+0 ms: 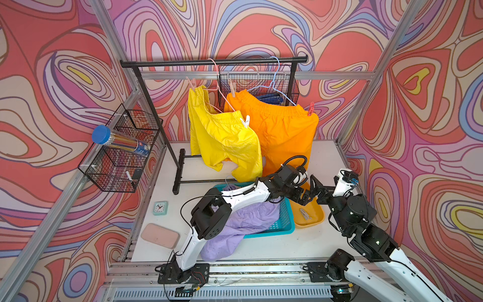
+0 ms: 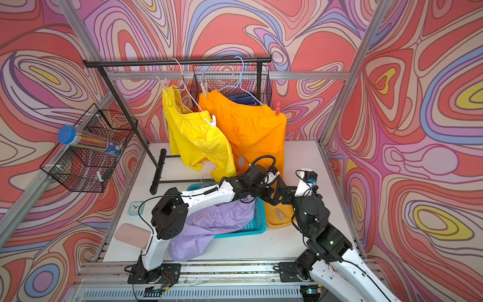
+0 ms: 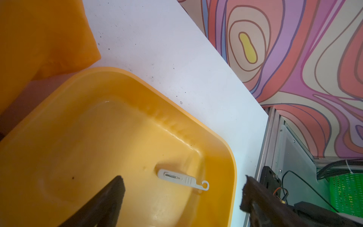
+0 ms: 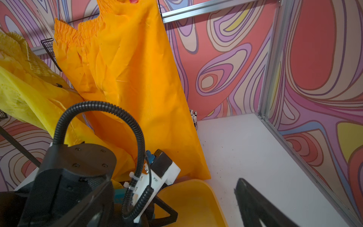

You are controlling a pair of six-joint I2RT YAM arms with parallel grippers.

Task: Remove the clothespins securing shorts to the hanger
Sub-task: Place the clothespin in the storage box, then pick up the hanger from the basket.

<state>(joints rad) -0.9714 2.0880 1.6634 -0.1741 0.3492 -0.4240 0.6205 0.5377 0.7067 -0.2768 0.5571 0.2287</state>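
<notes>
While left fingers (image 3: 110,196) and right fingers (image 4: 255,204) stand wide, clothespin (image 3: 182,179) in yellow tray (image 3: 137,78), lilac shorts (image 1: 251,217) in teal basket (image 1: 286,218).

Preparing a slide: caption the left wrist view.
Left gripper, jaws open, hovers over a pale grey plastic clothespin lying in a glossy yellow plastic tray on the white tabletop.

The left gripper (image 1: 303,198) and right gripper (image 1: 316,188) crowd the air over the yellow tray (image 1: 315,222). The orange shorts (image 1: 282,130) hang just behind the tray, and the bare tabletop (image 1: 332,167) beside it lies free.
</notes>
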